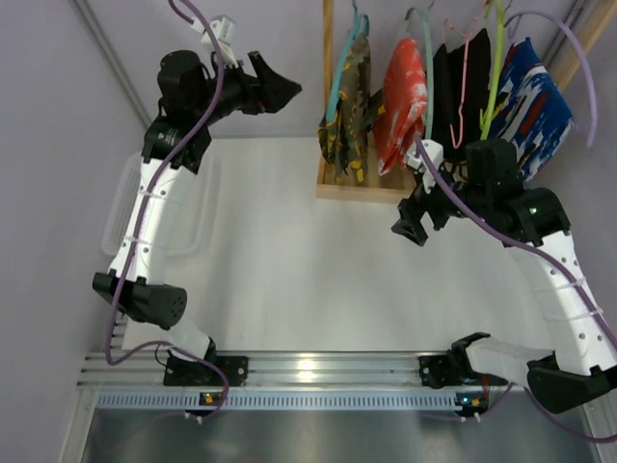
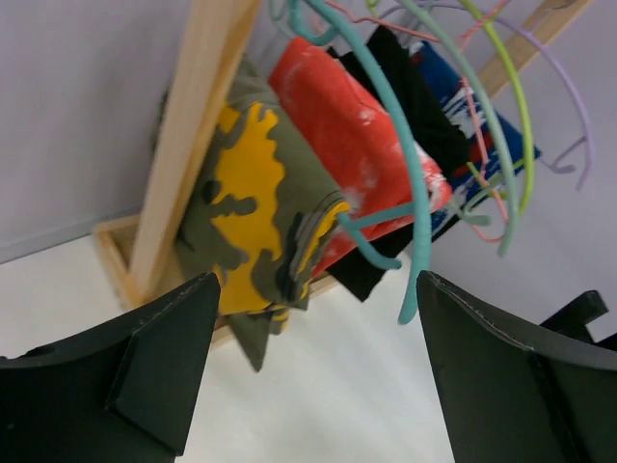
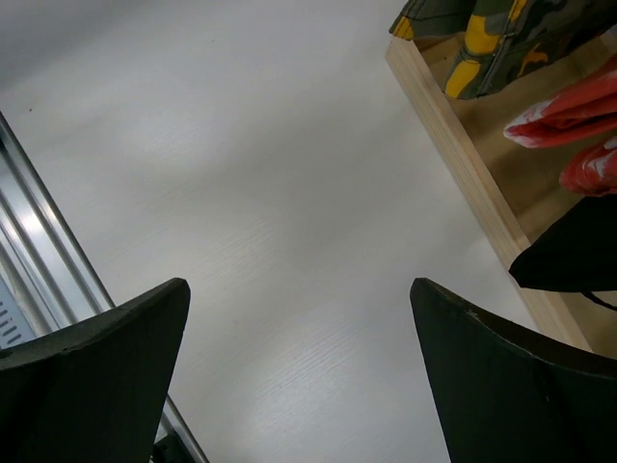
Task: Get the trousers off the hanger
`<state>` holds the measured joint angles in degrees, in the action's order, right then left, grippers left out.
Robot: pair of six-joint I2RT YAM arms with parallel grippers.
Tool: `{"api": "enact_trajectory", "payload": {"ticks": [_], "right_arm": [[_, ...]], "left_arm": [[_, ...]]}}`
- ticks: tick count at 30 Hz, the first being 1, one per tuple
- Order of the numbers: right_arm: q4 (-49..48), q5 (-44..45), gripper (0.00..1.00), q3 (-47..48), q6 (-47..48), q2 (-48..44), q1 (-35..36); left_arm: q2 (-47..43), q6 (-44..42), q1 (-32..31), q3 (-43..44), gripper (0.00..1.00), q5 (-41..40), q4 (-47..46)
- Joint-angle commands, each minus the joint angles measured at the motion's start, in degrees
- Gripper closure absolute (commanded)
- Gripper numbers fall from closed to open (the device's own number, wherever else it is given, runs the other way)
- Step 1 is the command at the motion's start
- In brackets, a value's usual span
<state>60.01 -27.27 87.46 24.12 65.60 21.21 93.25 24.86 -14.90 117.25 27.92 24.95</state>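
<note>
Both tools stood open and held nothing. We saw the left gripper (image 1: 278, 91) with its jaws spread wide, raised over the far left of the table (image 1: 289, 280) and aimed rightward at the rack. In its wrist view the two dark fingers (image 2: 145, 376) framed the garments without touching them. The right gripper (image 1: 411, 228), jaws equally apart, hung well above the tabletop just in front of the rack's wooden base (image 1: 362, 190).

The trousers hung side by side at the table's far edge, each folded over a hanger. The camouflage trousers (image 2: 251, 222), olive with yellow patches, hung just beside the wooden upright (image 2: 188, 145), and a teal hanger (image 2: 416, 193) emerged from their fold. Next to them came the red-orange trousers (image 1: 403, 101) with white marks, then the black trousers (image 1: 458, 87), then a blue patterned garment (image 1: 528, 101) at the far right.

The left arm rose from its near-left base, elbow out toward the left wall, forearm lifted and wrist turned toward the rack. The right arm bent up from the near-right base and leaned inward and forward.

We noted bare tabletop between the two arms, bounded by the base's front edge, the left wall, and the metal rail (image 1: 308, 371) at the near edge. A translucent bin (image 1: 198, 207) sat beneath the left arm.
</note>
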Motion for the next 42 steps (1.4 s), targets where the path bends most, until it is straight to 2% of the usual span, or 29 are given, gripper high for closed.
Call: {"api": "enact_trajectory", "payload": {"ticks": [1,3,8,14,26,31,42], "right_arm": [[-2.9,0.1,0.0,1.7,-2.1,-1.7,-0.9],[-3.0,-0.2,0.01,1.7,-2.8,-2.1,-1.8],[-2.6,-3.2,0.01,4.7,-6.8,-2.4,-5.2],[-2.2,-1.7,0.01,6.5,-8.1,-2.1,-5.7],[-2.4,-2.8,0.01,6.5,-9.7,-1.7,-8.0],[-2.8,-2.8,0.01,6.1,-10.0,-1.7,-8.4],[-2.6,-2.4,0.01,5.4,-9.4,-2.1,-8.8]], "left_arm": [[3.9,8.6,-2.1,2.7,0.11,5.5,-11.1],[5.2,11.9,-3.9,3.1,0.12,5.8,-15.9],[10.7,18.6,-8.0,6.9,0.13,6.4,-19.5],[15.3,24.8,-8.9,8.5,0.16,7.1,-23.9],[24.9,30.4,-9.3,17.6,0.26,8.6,-29.7],[25.8,33.8,-9.7,17.7,0.31,8.5,-34.1],[28.4,36.3,-10.8,19.4,0.35,5.7,-36.7]]}}
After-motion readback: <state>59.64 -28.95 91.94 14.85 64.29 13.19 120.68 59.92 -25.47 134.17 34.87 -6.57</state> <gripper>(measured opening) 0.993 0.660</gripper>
